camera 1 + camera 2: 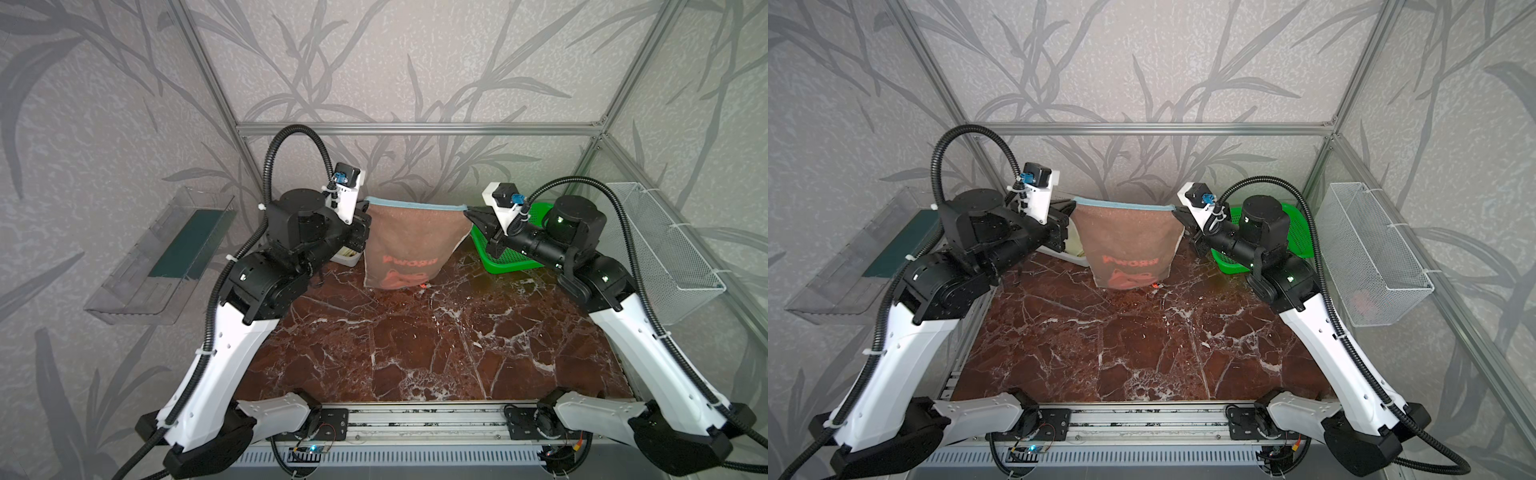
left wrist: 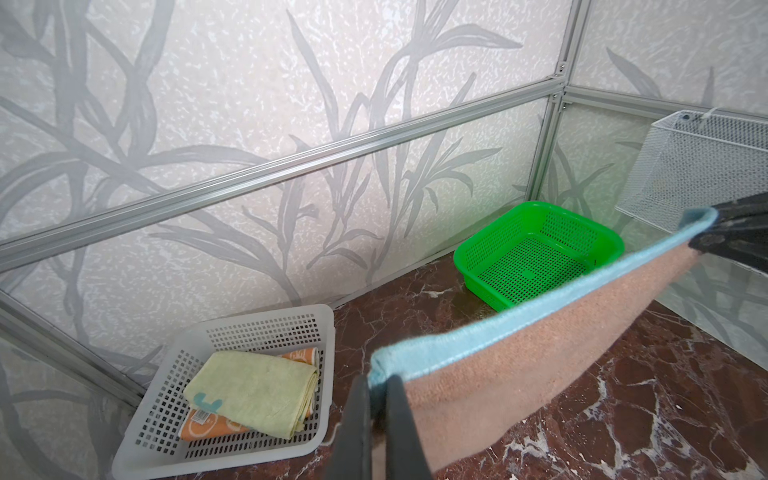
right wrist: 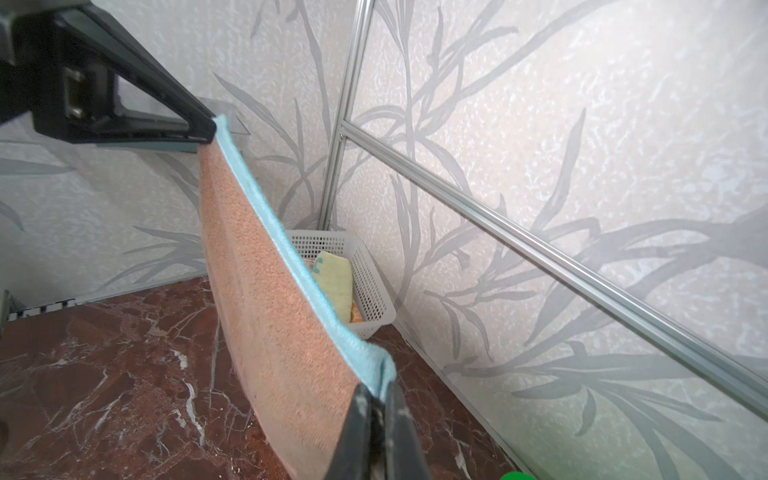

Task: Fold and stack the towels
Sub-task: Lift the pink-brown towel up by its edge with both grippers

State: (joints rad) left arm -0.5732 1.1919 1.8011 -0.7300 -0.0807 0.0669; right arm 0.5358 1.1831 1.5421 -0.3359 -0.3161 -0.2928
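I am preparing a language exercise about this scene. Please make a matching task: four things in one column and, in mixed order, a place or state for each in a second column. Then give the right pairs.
Things:
1. pink towel
2. yellow towel
3. orange towel
4. green basket

States:
a. in the white basket, under another towel
b. hanging between the left gripper and the right gripper
c. on the table, no towel seen in it
d. folded, on top of another towel

Pairs: 1-b, 2-d, 3-a, 4-c

Grey leaf-patterned walls [image 1: 415,62] in an aluminium frame [image 1: 415,129] enclose a red-brown marble table [image 1: 415,345]. Clear shelf [image 1: 137,266] on one side wall, wire basket [image 1: 665,249] opposite.
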